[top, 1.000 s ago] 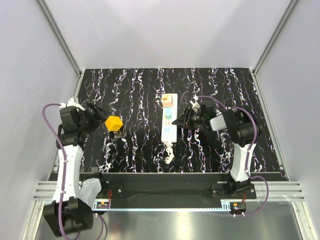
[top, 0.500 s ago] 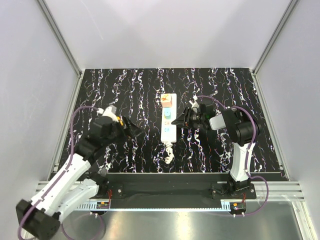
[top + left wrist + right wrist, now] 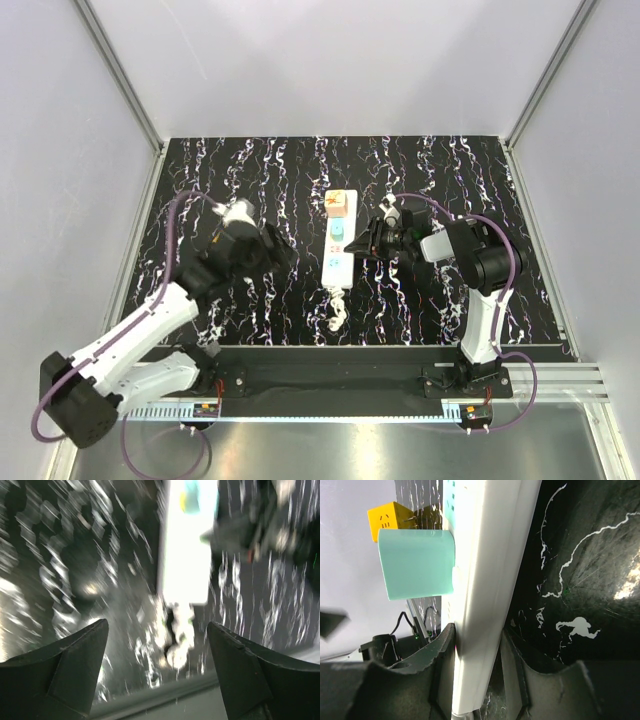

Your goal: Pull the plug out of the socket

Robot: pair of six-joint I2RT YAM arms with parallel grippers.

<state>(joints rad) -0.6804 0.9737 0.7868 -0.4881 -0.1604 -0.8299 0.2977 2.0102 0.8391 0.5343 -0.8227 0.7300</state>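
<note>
The socket, a long white power strip, lies mid-table with its knotted cord at the near end. A teal plug and an orange plug sit in it. My right gripper is shut on the strip's right side. In the right wrist view its fingers clamp the white strip just below the teal plug. My left gripper is open and empty, left of the strip. Its blurred wrist view shows the strip and cord ahead between spread fingers.
A yellow cube shows beyond the strip in the right wrist view; my left arm hides it from above. Grey walls enclose the black marbled table on three sides.
My left arm has swung from the yellow cube toward the middle, and now points at the strip. My right gripper has stayed at the strip.
</note>
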